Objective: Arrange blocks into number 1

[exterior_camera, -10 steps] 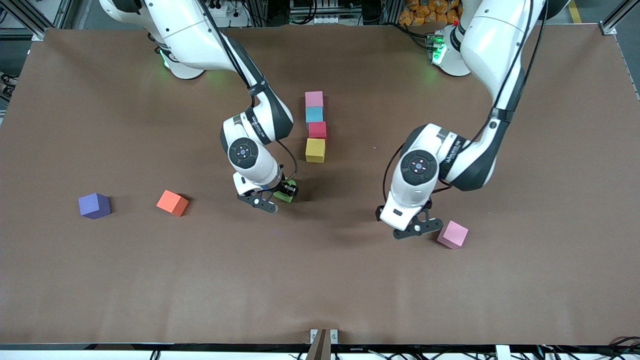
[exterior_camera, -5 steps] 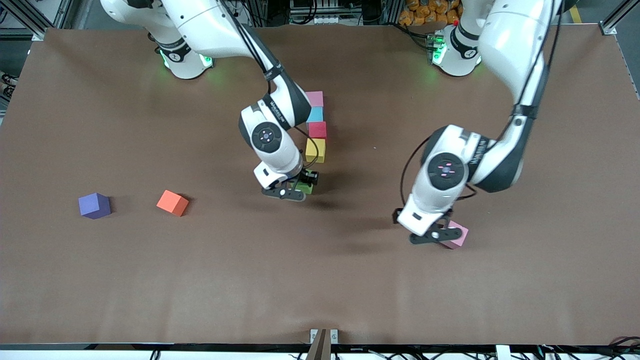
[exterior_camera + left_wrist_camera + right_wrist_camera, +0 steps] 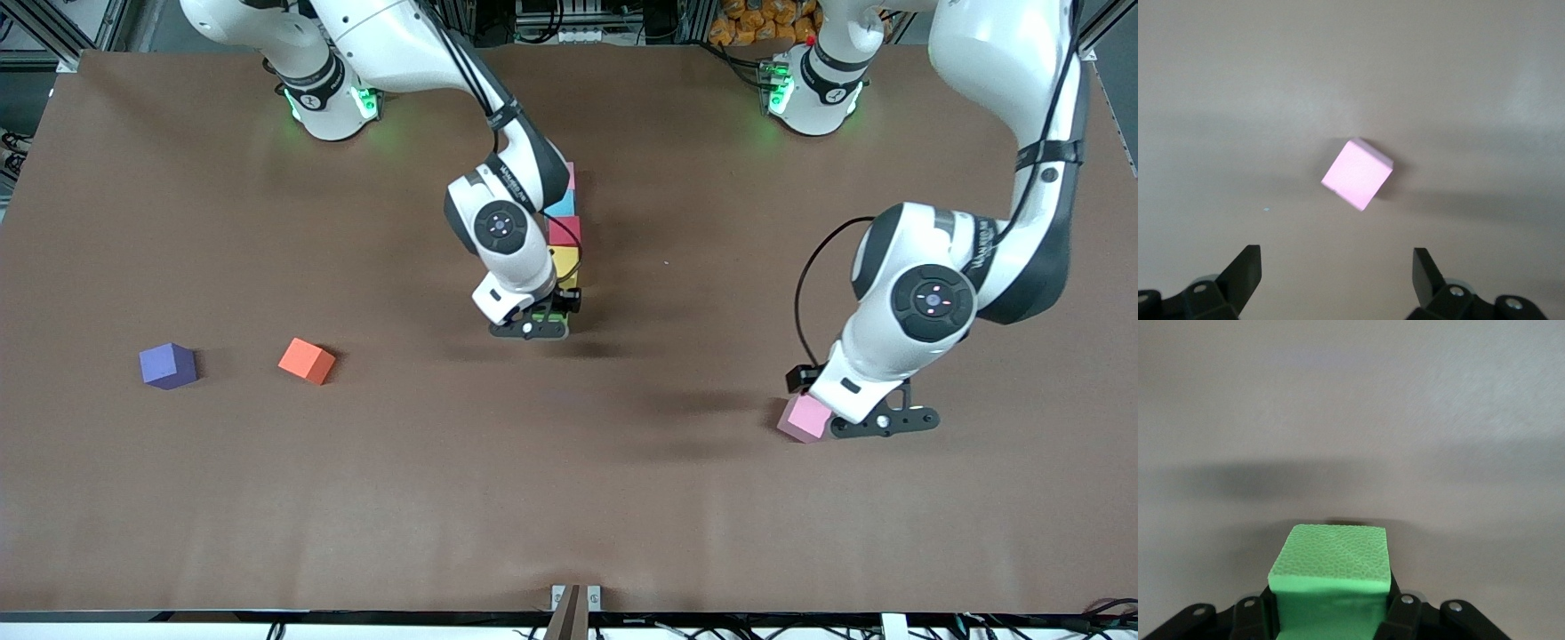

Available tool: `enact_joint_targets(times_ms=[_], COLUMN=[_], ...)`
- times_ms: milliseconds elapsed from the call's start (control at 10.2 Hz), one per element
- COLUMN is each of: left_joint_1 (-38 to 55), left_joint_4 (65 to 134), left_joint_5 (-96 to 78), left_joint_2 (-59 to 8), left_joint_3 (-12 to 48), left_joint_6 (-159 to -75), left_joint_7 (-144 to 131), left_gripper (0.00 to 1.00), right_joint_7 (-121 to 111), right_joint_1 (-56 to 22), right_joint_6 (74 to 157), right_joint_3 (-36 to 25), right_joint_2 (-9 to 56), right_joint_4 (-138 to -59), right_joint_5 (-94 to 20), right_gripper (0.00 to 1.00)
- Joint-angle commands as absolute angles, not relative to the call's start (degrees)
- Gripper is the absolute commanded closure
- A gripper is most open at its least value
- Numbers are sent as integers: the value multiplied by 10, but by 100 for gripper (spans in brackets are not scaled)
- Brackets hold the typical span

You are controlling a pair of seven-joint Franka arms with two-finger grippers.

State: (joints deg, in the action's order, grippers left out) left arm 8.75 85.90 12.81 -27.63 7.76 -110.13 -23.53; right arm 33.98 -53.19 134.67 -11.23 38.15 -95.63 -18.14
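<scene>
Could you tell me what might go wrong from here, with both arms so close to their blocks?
The right pincer holds the green block right beside the yellow block; lowering it off line could nudge the column. The loose pink block lies turned at an angle to the open left pincer, so closing on it may twist it or catch its corners.

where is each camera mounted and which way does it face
Front view: high across the table, facing both arms' bases; shows both arms, the block column, purple cube, orange cube.
Left wrist view: on the left wrist, looking down past the open left gripper at the loose pink block, also in front view.
Right wrist view: on the right wrist; right gripper shut on the green block.
</scene>
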Motion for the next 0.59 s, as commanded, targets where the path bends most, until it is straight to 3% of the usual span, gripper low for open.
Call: enact_joint_targets(times_ms=[0, 293, 390, 488], left_joint_1=[59, 39, 33, 24], left_joint_4=[939, 1032, 1055, 1075], left_joint_5=[117, 79, 62, 33], left_joint_2=[-189, -90, -55, -18], left_joint_3=[86, 83, 82, 80], left_joint_6=[-1089, -1093, -1093, -1092], left_joint_7=[-189, -145, -140, -115], left_gripper=[0, 0, 0, 0], right_joint_7=[336, 336, 336, 340], right_joint_1=[-564, -572, -572, -571], right_joint_6=[1344, 1341, 1341, 1341], right_joint_3=[-124, -124, -124, -124], right_joint_2=[397, 396, 396, 391], right_joint_4=[-950, -955, -959, -962], right_joint_5=[-175, -171, -171, -170], right_gripper=[47, 44, 36, 0])
